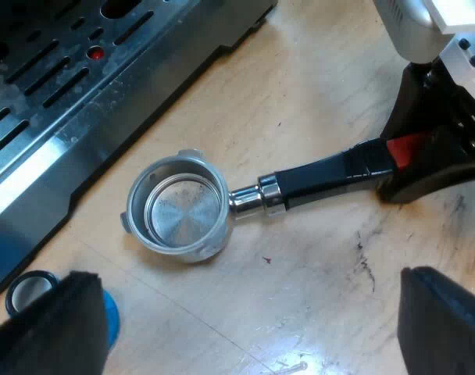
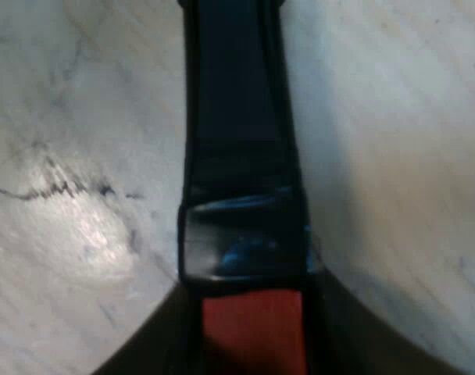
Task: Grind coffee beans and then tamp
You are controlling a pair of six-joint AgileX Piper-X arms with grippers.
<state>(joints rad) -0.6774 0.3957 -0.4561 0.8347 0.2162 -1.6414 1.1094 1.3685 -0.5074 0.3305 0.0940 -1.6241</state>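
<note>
My left end effector (image 1: 253,301) hangs over the counter (image 1: 300,78), its fingers (image 1: 66,328) spread wide and gripping nothing. The blue tamper (image 1: 34,293) sits on the counter, partly tucked behind one of those fingers. From there, up toward twelve o'clock, is the espresso machine (image 1: 144,31), with the slotted drip tray (image 1: 58,101) at its front.

The metal holder (image 1: 179,207) lies flat on the counter just beside the tray, at about four o'clock from it. Its cup faces up, showing bare metal with a few dark specks inside. Its dark handle (image 1: 323,176) runs off toward two o'clock from the cup, well away from the machine.

At the handle's far tip is my right end effector (image 1: 405,156), straddling the red end (image 1: 408,148). From the right wrist I look straight down the handle. Black fingers (image 2: 144,351) press in on both sides of the red tip at six o'clock, pinching it, with pale scuffed counter on either flank.
</note>
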